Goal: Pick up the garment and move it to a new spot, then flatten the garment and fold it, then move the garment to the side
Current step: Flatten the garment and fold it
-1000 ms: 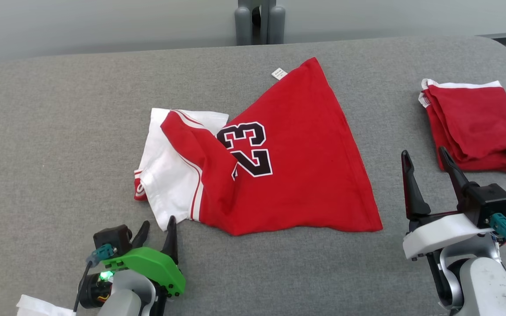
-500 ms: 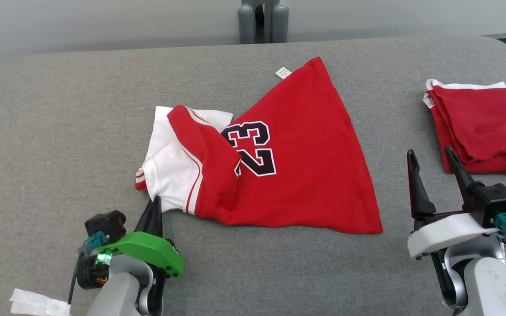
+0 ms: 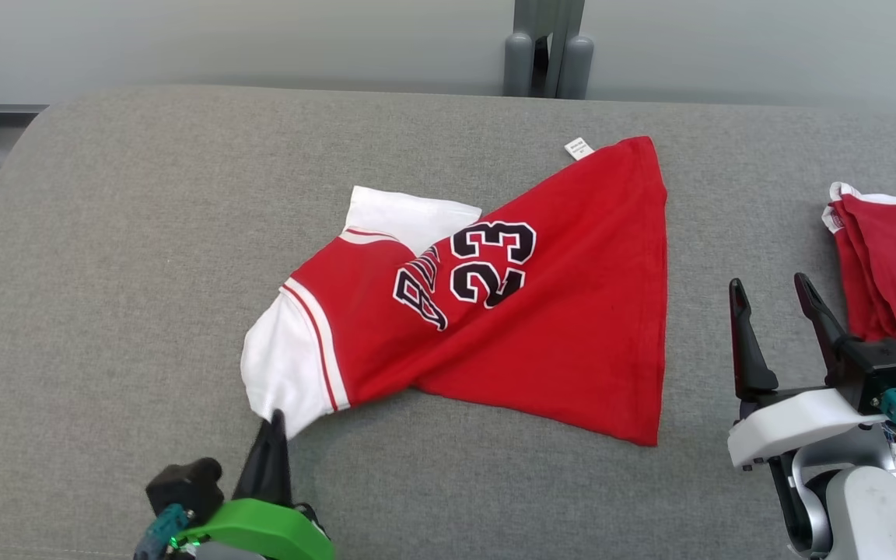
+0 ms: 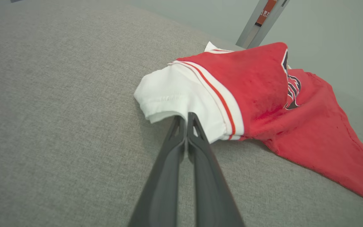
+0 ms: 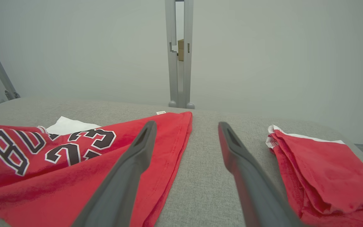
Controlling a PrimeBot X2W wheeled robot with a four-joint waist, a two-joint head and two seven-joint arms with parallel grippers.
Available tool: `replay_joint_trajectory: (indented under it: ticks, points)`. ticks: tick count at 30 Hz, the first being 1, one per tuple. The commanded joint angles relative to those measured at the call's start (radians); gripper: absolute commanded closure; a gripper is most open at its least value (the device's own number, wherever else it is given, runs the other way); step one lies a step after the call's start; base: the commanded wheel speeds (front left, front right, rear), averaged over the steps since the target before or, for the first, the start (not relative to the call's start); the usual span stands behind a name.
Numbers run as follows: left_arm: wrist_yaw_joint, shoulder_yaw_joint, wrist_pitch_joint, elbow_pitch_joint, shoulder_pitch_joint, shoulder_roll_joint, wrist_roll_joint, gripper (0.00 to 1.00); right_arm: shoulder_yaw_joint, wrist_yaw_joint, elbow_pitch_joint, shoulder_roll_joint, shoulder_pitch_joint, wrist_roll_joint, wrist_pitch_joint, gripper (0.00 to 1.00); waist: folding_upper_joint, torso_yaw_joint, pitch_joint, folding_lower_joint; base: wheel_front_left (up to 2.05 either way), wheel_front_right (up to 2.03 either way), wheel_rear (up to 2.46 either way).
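Observation:
The garment [image 3: 526,342] is a red jersey with white sleeves and the number 23, lying crumpled in the middle of the grey padded table [image 3: 106,233]. My left gripper [image 3: 273,420] is shut on the edge of its near white sleeve [image 4: 175,97], which is pulled toward me and lifted a little. In the left wrist view the two fingers meet on the sleeve hem at my left gripper [image 4: 186,117]. My right gripper [image 3: 767,288] stands open to the right of the garment, with nothing between its fingers. In the right wrist view my right gripper [image 5: 186,126] opens over bare table beside the jersey [image 5: 74,157].
A second red garment [image 3: 895,264], folded, lies at the right edge of the table, also seen as a folded red pile [image 5: 320,176]. A grey post [image 3: 547,47] stands behind the far edge. Bare grey surface spreads to the left.
My left gripper closed on the white sleeve and pulled it toward me, dragging the garment and unfolding its red flap. The head camera shifted left. My right gripper stayed open.

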Motion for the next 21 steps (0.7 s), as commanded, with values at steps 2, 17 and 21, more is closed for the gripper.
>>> replay_joint_trajectory:
  ticks: [2,17,21]
  points:
    - [0.002,-0.032,0.028,-0.007,0.032,-0.005,0.014,1.00,0.003,-0.002,0.003,-0.002,0.001,-0.002,0.000,0.00,-0.0001,0.004,-0.003,0.0000,0.00,0.00,0.00]
    - [-0.014,-0.155,0.053,0.088,-0.014,-0.033,-0.014,0.00,-0.009,-0.002,0.017,-0.002,0.016,-0.008,-0.002,0.00,-0.0001,-0.056,-0.021,0.0000,0.00,0.00,0.00]
    - [-0.011,-0.147,0.029,0.076,-0.022,-0.022,-0.005,0.00,-0.023,-0.002,0.023,-0.002,0.032,-0.006,-0.005,0.00,-0.0001,-0.054,-0.042,0.0000,0.00,0.00,0.00]
